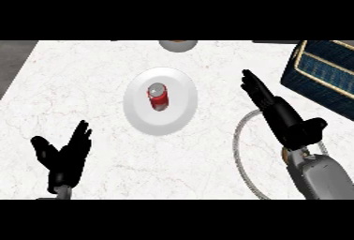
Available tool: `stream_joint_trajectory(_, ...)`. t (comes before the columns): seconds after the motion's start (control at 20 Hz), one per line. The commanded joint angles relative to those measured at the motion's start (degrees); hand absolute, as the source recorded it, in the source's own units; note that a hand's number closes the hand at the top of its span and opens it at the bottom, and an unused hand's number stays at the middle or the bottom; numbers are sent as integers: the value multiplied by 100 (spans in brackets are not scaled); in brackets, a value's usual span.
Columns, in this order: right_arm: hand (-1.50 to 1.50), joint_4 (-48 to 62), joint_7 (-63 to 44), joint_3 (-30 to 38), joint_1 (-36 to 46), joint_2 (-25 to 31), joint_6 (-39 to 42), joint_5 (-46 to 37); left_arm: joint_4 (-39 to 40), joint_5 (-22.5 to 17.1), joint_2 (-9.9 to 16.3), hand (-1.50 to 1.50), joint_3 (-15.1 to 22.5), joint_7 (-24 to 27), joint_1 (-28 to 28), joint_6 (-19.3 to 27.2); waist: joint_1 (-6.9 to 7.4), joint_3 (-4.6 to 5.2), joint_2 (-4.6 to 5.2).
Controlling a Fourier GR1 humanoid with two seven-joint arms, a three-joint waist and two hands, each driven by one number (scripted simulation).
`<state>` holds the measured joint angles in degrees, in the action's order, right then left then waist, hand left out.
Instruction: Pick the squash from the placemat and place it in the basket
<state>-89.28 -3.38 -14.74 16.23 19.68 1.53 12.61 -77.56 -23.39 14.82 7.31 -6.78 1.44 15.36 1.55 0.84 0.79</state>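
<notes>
Nearest to me was my right forearm (314,176), grey, entering from the lower right edge and ending in my right hand (287,119), which was stretched forward over the bench (83,84) with its fingers (254,89) straight and together, thumb (314,127) stuck out to the right; it held nothing. Under that forearm lay a thin pale ring-shaped outline (240,145), an oval rim curving from beside the wrist down toward the lower edge; most of it was hidden by the arm and I could not tell what it was. My left hand (66,157) showed at the lower left, fingers upright and slightly spread, thumb out to the left, resting and holding nothing. Bench surface was white marble with faint veining. Near its middle sat a white plate (176,112), and on the plate stood a red can (158,96) with a grey top, seen almost from above, placed a little left of the plate's middle. Plate and can were well apart from both hands, lying between them and farther from me. At the upper right corner stood a dark blue basket (321,75) with pale tan trim along its rim, partly cut off by the edge of view, just beyond my right fingertips and to their right, not touching. At the top edge, beyond the plate, part of a pale round object (178,45) showed, too cropped to identify. Squash: could not locate it; no placemat could be made out with certainty either.
</notes>
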Motion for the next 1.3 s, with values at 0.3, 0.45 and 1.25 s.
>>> stream_joint_trajectory(0.3, 150, -901, 1116, -986, 681, 172, 3834, 1636, -479, 679, 736, 0, 570, -401, 736, -489, 51, -134, -68)
stream_joint_trajectory(0.45, 150, -1417, 1717, -1333, -363, 592, 4867, 1743, -385, 598, 750, 0, 467, -468, 869, -492, -373, -114, -109)
stream_joint_trajectory(1.25, -150, -2224, 3579, 2435, -76, 3321, 4347, -1466, -652, 710, 754, 0, 431, -549, 967, -517, -234, -102, -76)
